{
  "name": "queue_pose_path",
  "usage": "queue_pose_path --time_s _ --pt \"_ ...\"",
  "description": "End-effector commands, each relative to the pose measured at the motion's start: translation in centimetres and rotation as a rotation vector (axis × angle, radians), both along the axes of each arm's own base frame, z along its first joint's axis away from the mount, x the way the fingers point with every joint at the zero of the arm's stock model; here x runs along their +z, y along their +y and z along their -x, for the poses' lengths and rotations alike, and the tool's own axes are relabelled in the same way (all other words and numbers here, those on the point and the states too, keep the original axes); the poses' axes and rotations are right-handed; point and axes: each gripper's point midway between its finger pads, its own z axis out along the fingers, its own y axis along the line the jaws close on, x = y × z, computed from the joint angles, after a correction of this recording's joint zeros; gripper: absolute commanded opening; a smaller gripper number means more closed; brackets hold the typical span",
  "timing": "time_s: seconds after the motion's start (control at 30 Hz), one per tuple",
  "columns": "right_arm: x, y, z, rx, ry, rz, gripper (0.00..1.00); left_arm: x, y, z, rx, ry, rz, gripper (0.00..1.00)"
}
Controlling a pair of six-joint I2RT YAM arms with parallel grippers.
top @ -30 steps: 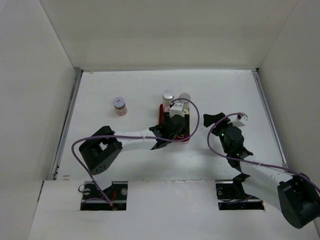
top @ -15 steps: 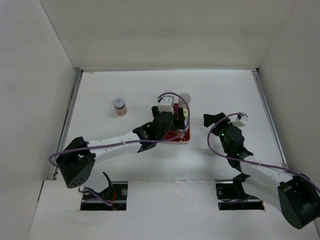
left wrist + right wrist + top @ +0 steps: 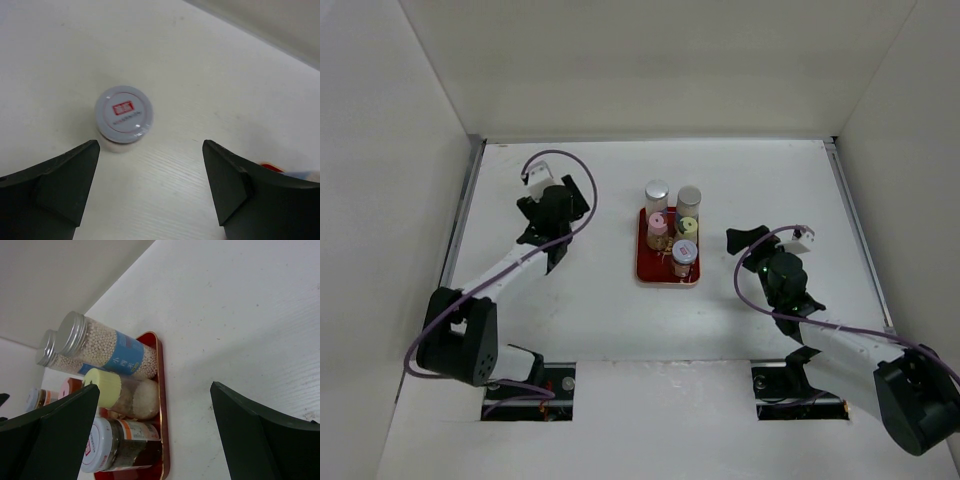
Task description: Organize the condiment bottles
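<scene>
From above, the short jar with a pale lilac lid and a red mark on it (image 3: pixel 124 117) cannot be seen at all. The left gripper (image 3: pixel 552 212) hangs over the spot well to the left of the red rectangular tray (image 3: pixel 650 272) and covers it. Only the wrist views show that jar, upright on the white table (image 3: pixel 750 170), in the left one ahead of and between the black fingers (image 3: pixel 62 185), which are spread wide and touch nothing. On the tray stand two tall grey-capped bottles with blue-white labels (image 3: pixel 107 347) at its far end. In front of them come a cream bottle with a yellow-green cap (image 3: pixel 117 390) and a pink-lidded jar (image 3: pixel 658 222), with a white-lidded jar of dark contents (image 3: pixel 117 450) at the tray's near end. In the right wrist view the pink lid is half hidden behind the others, and a small shape at the picture's left edge is too cut off to name. The right gripper (image 3: pixel 772 240) hovers to the right of the tray, its fingers parted and holding nothing. Half a second ago the left gripper was over the tray and masked most of the bottles, while the lilac-lidded jar stood in plain sight from above. The right arm has not shifted.
</scene>
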Motion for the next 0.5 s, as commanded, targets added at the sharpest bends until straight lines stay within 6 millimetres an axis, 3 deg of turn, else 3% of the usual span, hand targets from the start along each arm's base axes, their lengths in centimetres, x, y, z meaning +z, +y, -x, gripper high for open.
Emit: queue_pose_path --time_s 0.0,0.07,0.27,0.47 --pt "2.4 0.5 -0.6 0.009 -0.074 -0.025 1.0 -0.6 2.8 -1.9 0.053 0.005 -0.01 0.83" --pt "2.2 0.5 -0.6 0.009 -0.07 -0.024 1.0 -1.2 3.8 -2.9 0.067 0.019 -0.003 0.83" --pt "2.2 0.7 -0.6 0.015 -0.068 -0.023 1.0 -3.1 3.6 -5.2 0.04 0.07 -0.01 0.82" --pt "2.1 0.9 -0.6 0.02 -0.064 -0.021 1.0 -2.4 3.1 -6.1 0.028 0.045 -0.002 0.82"
